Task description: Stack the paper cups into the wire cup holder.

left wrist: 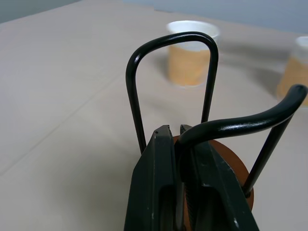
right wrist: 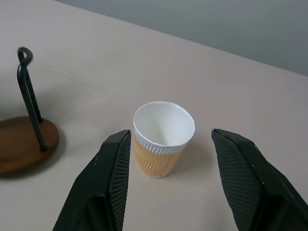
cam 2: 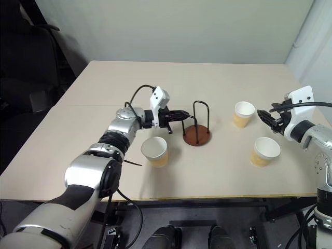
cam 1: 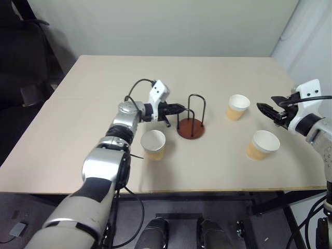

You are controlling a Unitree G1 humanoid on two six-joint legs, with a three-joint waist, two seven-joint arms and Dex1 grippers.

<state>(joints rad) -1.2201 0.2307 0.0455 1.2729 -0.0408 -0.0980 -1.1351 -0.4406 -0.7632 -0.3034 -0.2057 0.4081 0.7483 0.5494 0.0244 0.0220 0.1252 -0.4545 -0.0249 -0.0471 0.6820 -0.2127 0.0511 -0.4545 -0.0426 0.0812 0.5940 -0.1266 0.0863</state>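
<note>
Beige table (cam 1: pixel 218 171) vs plain pale wall (cam 1: pixel 171 26), dark office chair (cam 1: pixel 23 57) at left, dark floor.

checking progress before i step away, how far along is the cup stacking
Nothing is stacked yet: the holder is empty. All three cups stand loose on the table. The left gripper is shut on a holder wire; the right gripper is open, facing one cup. All stacking remains.

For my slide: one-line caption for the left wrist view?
Left gripper shut on a wire loop of the wire cup holder, two paper cups behind.
</note>
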